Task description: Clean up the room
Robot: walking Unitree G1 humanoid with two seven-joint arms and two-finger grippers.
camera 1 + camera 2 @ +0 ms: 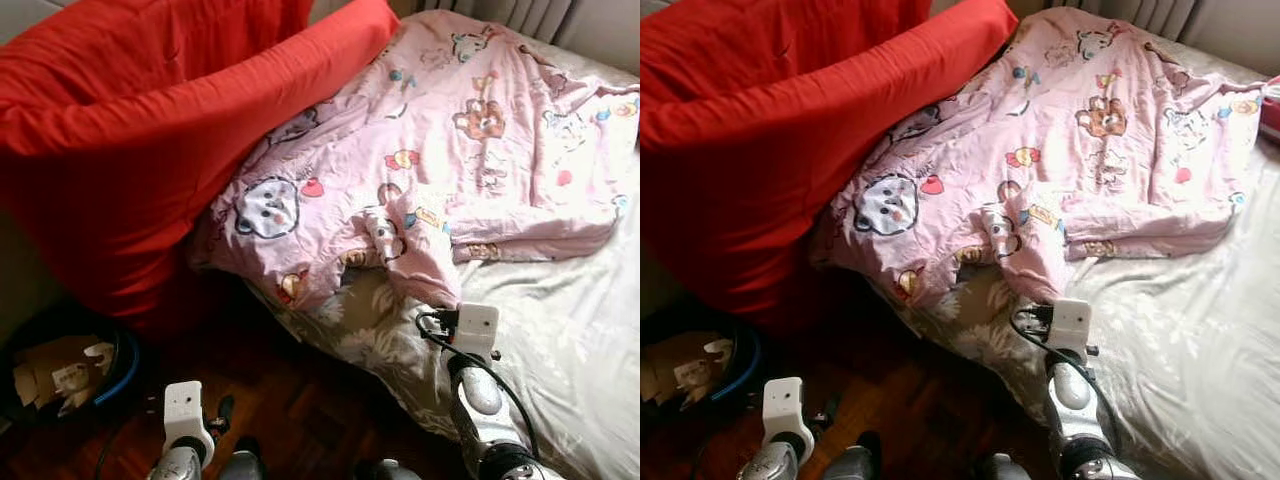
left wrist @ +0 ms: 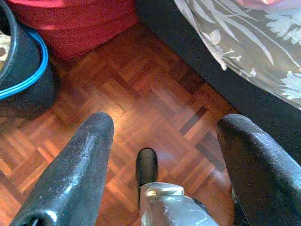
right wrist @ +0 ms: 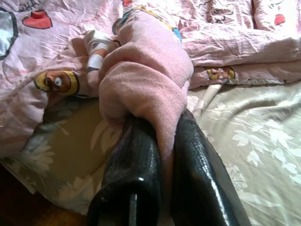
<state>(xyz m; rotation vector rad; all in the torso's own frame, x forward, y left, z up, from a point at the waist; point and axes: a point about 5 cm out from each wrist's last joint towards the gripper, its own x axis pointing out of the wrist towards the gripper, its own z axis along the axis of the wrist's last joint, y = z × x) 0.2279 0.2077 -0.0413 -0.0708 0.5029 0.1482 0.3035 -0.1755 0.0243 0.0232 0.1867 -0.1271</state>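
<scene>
Pink blanket [image 1: 470, 150] lies lengthwise across the bed [image 1: 580, 330]; right claw [image 3: 162, 141] clamps its corner; left claw [image 2: 164, 141] spread.

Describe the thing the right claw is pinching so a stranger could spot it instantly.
On the bed lies a pink cartoon-print quilt. At its near edge, the right claw is shut on a pink cloth. This cloth is part of the quilt, with the same cartoon print.
</scene>
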